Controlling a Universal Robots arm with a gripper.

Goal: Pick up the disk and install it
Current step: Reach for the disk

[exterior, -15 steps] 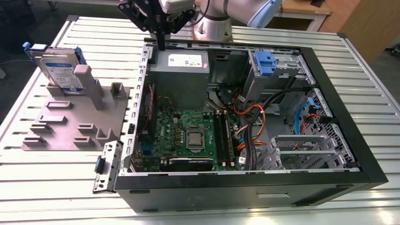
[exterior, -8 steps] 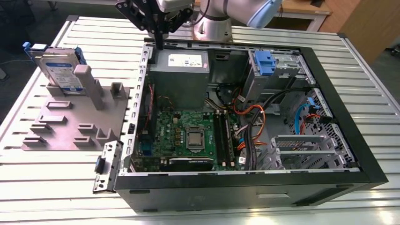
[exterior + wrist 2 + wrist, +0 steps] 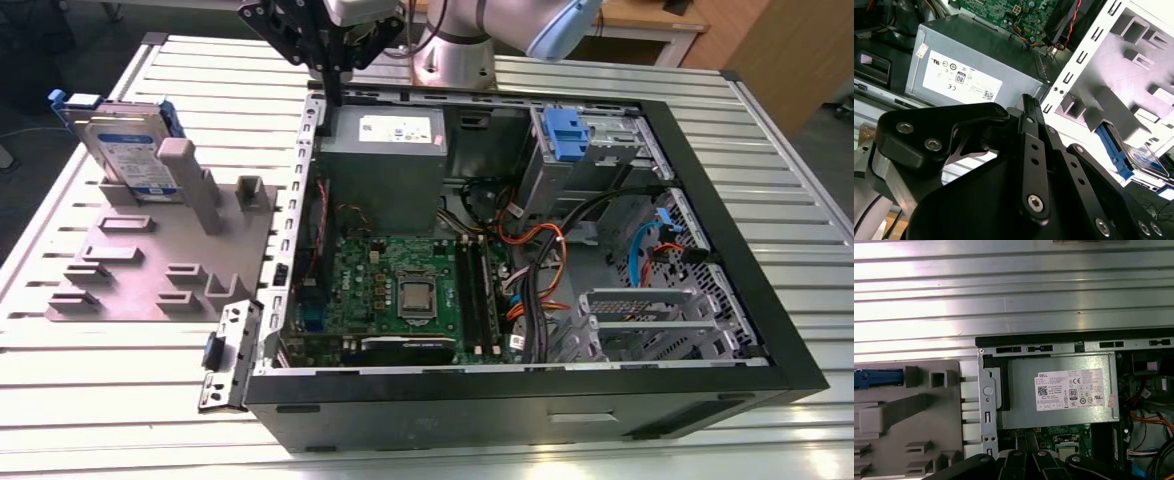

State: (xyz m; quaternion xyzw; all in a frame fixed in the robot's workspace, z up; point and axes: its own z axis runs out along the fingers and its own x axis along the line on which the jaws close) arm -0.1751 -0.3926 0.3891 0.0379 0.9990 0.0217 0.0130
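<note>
The gripper (image 3: 331, 68) is pinched together, empty, hanging just above the power supply (image 3: 387, 150) corner. The disk (image 3: 127, 150) stands upright in the grey fixture (image 3: 160, 275), well apart from it.

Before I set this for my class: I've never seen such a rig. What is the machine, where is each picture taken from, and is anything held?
It is one robot arm ending in a gripper. The exterior view takes in the whole slatted table; both wrist views come from cameras on the arm and show the grey power-supply box. On the table sit an open computer case and a grey holder plate. The disk stands upright in that plate, apart from the gripper, not yet picked up.
</note>
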